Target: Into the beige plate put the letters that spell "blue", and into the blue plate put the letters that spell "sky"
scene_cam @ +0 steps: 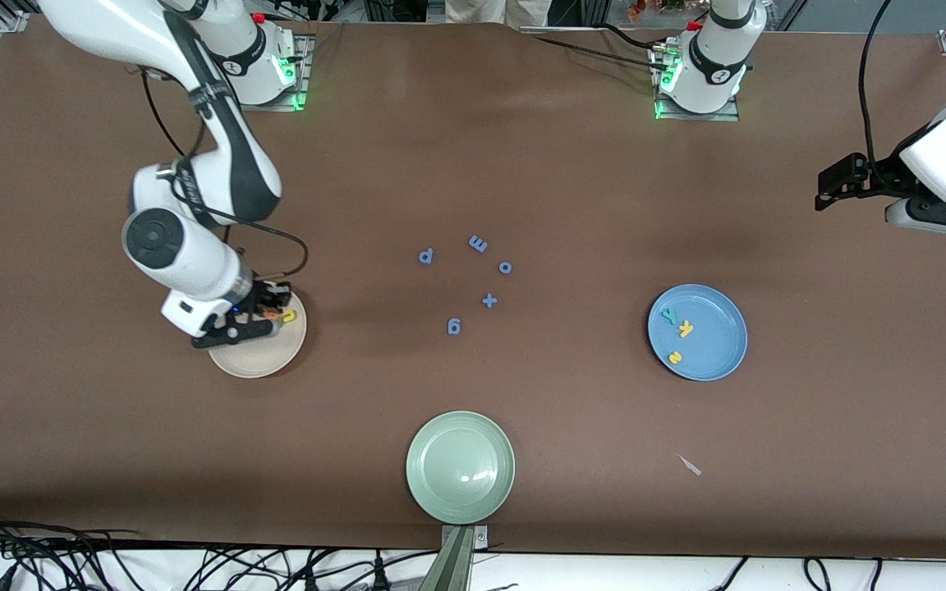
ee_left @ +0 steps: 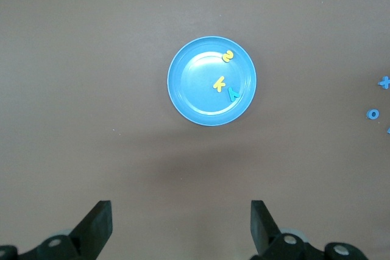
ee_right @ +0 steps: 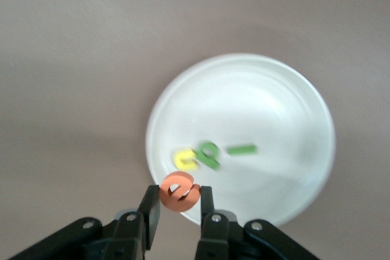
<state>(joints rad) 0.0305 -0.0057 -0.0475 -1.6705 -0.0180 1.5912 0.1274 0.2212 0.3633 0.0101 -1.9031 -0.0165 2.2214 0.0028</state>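
Note:
My right gripper (ee_right: 180,202) is shut on the orange "e" (ee_right: 180,192), held well above the beige plate (scene_cam: 255,357) at the right arm's end of the table. In that plate (ee_right: 317,108) lie the yellow "u" (ee_right: 184,158), the green "b" (ee_right: 207,152) and the green bar "l" (ee_right: 242,148). The blue plate (scene_cam: 719,345) holds the teal "y" (scene_cam: 669,315), yellow "k" (scene_cam: 686,329) and yellow "s" (scene_cam: 674,357). My left gripper (ee_left: 181,211) waits open and empty, high up at the left arm's end of the table.
A pale green plate (scene_cam: 460,466) sits near the table's front edge. Several blue letter pieces lie mid-table, among them a "p" (scene_cam: 426,256), an "o" (scene_cam: 505,267) and a "+" (scene_cam: 489,300). A small pale scrap (scene_cam: 690,465) lies nearer the camera than the blue plate.

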